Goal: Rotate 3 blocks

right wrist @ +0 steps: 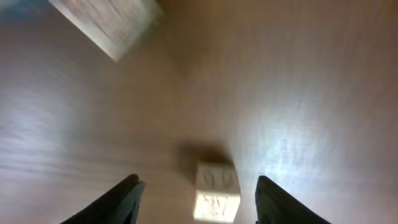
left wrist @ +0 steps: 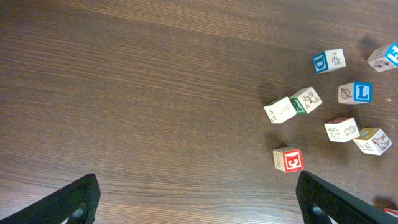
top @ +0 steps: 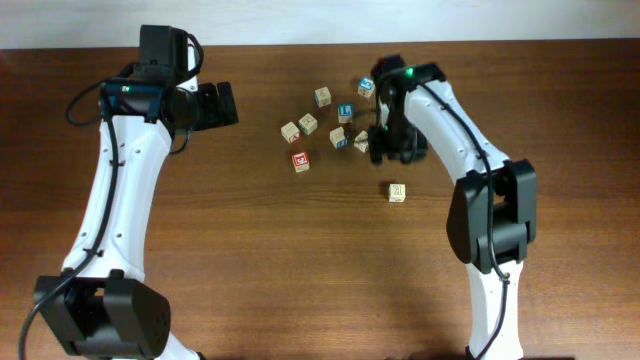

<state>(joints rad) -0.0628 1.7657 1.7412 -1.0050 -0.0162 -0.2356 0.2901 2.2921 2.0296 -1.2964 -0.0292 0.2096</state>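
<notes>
The right gripper (right wrist: 199, 185) is open. One block (right wrist: 217, 194) lies below its fingers (right wrist: 121, 204) and is touched by neither. The block is judged to be light, rigid, smooth-faced wood. Two opposite flat faces should be gripped squarely. The left gripper (left wrist: 196, 190) is open and empty.

Right arm (top: 455, 120) leans over scattered blocks (top: 308, 123) (one cube (top: 397, 192) lies apart).
</notes>
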